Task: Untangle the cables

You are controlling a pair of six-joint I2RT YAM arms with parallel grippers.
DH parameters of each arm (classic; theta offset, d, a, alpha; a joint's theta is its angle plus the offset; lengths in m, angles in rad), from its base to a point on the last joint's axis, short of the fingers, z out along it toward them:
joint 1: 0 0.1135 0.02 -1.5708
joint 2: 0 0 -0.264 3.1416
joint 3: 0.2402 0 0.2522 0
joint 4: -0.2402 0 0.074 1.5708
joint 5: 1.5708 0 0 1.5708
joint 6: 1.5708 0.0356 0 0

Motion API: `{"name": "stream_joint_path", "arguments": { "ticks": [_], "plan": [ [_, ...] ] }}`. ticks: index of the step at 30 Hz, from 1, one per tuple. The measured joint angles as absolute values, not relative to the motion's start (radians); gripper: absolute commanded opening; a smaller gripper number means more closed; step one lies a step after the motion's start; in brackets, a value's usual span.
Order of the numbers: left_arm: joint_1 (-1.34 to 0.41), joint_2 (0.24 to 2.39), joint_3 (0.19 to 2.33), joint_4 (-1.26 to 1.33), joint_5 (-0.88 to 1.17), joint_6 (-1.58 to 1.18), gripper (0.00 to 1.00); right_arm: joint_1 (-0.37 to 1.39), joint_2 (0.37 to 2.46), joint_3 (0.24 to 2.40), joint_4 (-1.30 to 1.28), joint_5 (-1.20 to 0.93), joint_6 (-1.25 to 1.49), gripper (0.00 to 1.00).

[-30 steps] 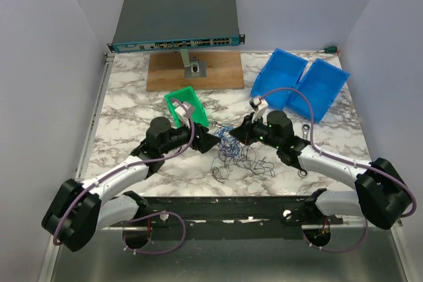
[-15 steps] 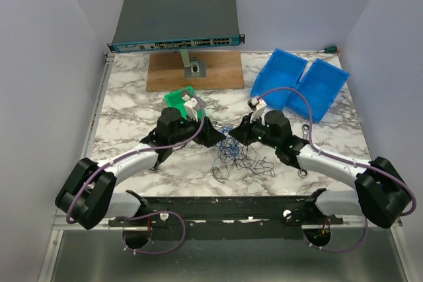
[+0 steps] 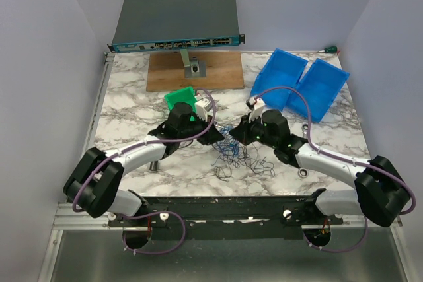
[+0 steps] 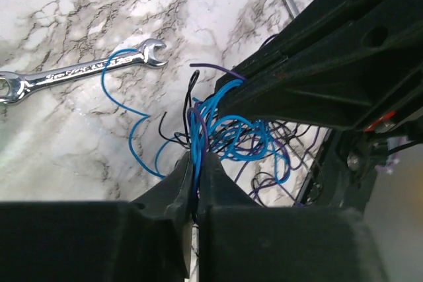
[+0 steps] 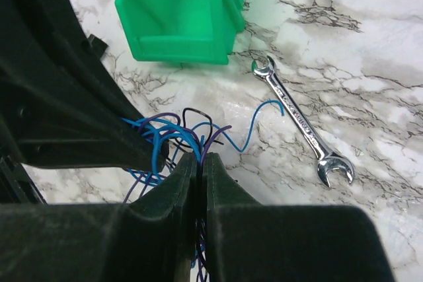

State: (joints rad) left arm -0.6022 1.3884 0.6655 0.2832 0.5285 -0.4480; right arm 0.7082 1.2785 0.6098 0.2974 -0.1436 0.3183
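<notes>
Where its 2 fingers meet, the left gripper (image 4: 196, 163) is pinched down to a thin slit on a few strands of the cables (image 4: 231, 133), with blue and dark wires running up out of the tips. The right gripper (image 5: 198, 163) is squeezed just as tight, and blue and dark strands pass into its slit. The 2 tips face each other closely across the tangle, which sits between them at the middle of the marble table (image 3: 125, 94), looser loops trailing toward the near edge. A silver wrench (image 4: 86, 70) lies flat beside 1 blue loop. The cables lie outside every container: the green bin (image 3: 178, 99) stands just behind the left wrist, partly covered by it, and the 2 blue bins (image 3: 283, 70) sit side by side at the far right. Both arms reach low and forward, angled inward.
</notes>
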Motion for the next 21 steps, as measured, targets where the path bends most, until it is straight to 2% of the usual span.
{"name": "stream_joint_path", "arguments": {
  "ticks": [2,4,5,6,7,10,21],
  "plan": [
    [-0.604,1.393,0.672,0.266,0.532,-0.437,0.0,0.708,1.279,0.613,0.287,-0.143,0.316,0.06],
    [-0.604,1.393,0.673,0.263,0.535,-0.433,0.0,0.709,1.279,0.616,0.282,-0.143,0.316,0.34],
    [-0.604,1.393,0.673,0.264,0.536,-0.432,0.0,0.71,1.279,0.616,0.282,-0.143,0.316,0.45],
    [-0.604,1.393,0.673,0.264,0.536,-0.431,0.0,0.713,1.281,0.616,0.282,-0.143,0.318,0.53],
    [-0.604,1.392,0.672,0.264,0.537,-0.43,0.0,0.717,1.283,0.616,0.282,-0.143,0.323,0.57],
    [-0.604,1.371,0.65,0.278,0.547,-0.423,0.0,0.741,1.308,0.616,0.29,-0.142,0.321,0.61],
    [-0.577,1.333,0.55,0.294,0.537,-0.402,0.0,0.814,1.437,0.616,0.362,-0.051,0.339,0.6]
  ]
}}
